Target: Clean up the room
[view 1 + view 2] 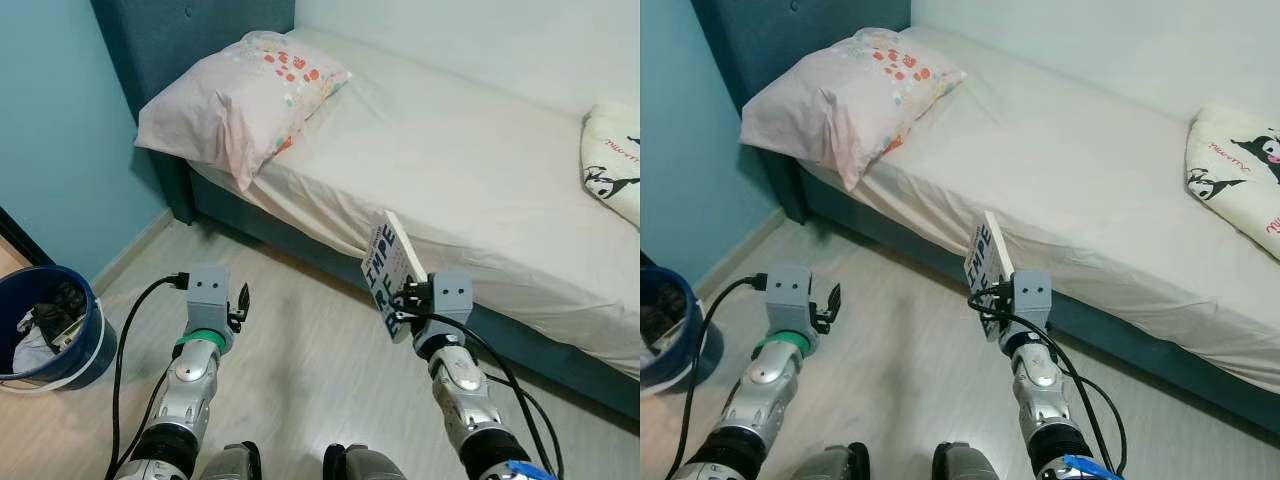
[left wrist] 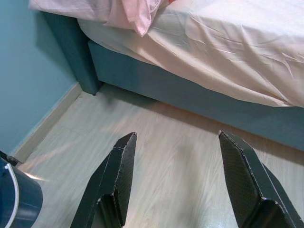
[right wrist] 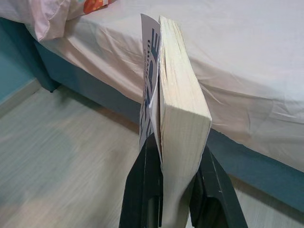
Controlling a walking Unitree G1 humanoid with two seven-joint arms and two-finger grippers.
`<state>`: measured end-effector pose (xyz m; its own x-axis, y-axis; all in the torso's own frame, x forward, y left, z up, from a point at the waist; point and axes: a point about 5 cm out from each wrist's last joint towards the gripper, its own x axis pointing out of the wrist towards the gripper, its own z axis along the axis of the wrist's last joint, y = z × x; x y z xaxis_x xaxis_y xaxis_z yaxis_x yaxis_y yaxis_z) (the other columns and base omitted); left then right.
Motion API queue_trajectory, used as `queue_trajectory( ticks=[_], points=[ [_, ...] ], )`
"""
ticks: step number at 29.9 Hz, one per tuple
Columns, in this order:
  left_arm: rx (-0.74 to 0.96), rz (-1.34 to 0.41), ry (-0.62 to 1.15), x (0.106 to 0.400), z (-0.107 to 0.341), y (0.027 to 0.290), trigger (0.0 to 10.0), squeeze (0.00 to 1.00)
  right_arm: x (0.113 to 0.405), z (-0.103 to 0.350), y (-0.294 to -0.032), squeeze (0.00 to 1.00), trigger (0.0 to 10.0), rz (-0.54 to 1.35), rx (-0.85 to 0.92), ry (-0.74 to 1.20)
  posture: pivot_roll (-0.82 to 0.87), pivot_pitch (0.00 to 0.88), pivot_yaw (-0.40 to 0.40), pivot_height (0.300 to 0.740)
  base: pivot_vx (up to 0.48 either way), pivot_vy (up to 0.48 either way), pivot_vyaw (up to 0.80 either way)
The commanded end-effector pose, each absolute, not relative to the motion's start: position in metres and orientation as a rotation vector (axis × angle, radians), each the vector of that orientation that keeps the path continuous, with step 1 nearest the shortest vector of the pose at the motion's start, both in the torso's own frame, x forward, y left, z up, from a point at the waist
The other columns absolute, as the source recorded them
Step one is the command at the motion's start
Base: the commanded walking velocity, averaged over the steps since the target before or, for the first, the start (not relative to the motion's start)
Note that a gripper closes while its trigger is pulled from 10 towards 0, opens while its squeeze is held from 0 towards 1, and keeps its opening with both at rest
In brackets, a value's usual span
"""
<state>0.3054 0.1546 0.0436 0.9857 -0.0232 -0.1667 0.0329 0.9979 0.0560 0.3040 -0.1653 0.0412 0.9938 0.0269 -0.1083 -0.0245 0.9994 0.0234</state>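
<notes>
Book (image 3: pixel 178 109) is held in right gripper (image 3: pixel 176 166), its two black fingers (image 3: pixel 142 190) pressed on both sides of the lower end, so the claw is narrow and clamped on it. Book stands about upright, pages edge toward the wrist cam, white cover w/ big blue letters on one side. In the head views it is raised above the floor (image 1: pixel 300 370), just in front of the bed (image 1: pixel 480 170) edge, near the middle of the mattress side.

Left gripper (image 2: pixel 178 180) hangs low over the floor, fingers wide apart w/ nothing between them, pointing toward the bed frame.

Bed has a cream sheet & dark teal frame. Pink pillow (image 1: pixel 240 100) lies at the head end, by the teal wall (image 1: pixel 50 150). Second pillow (image 1: pixel 1240 170), white w/ cartoon print, lies at the far right of the mattress. Blue bin (image 1: pixel 50 325) w/ some things inside stands on the floor at robot's left, well apart from the book.
</notes>
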Motion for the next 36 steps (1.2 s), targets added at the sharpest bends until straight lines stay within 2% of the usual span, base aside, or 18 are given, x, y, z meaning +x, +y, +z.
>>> queue_trajectory(
  ticks=[1, 29, 36],
  points=[
    [0.060, -0.043, 0.170, 0.303, 0.042, 0.152, 10.0, 0.00, 0.303, 0.043, -0.171, 0.00, 10.0, 0.005, 0.027, 0.094, 0.03, 0.075, -0.026, 0.737, 0.000, 0.000, 0.00],
    [0.052, -0.123, 0.138, 0.306, 0.048, 0.141, 10.0, 0.00, 0.304, 0.044, -0.176, 0.00, 10.0, -0.024, 0.013, 0.102, 0.03, 0.073, -0.018, 0.737, 0.000, 0.000, 0.00],
    [0.043, -0.148, 0.128, 0.305, 0.050, 0.139, 10.0, 0.00, 0.303, 0.042, -0.178, 0.00, 10.0, -0.029, 0.009, 0.108, 0.03, 0.068, -0.016, 0.737, 0.321, 0.000, 0.00]
  ],
)
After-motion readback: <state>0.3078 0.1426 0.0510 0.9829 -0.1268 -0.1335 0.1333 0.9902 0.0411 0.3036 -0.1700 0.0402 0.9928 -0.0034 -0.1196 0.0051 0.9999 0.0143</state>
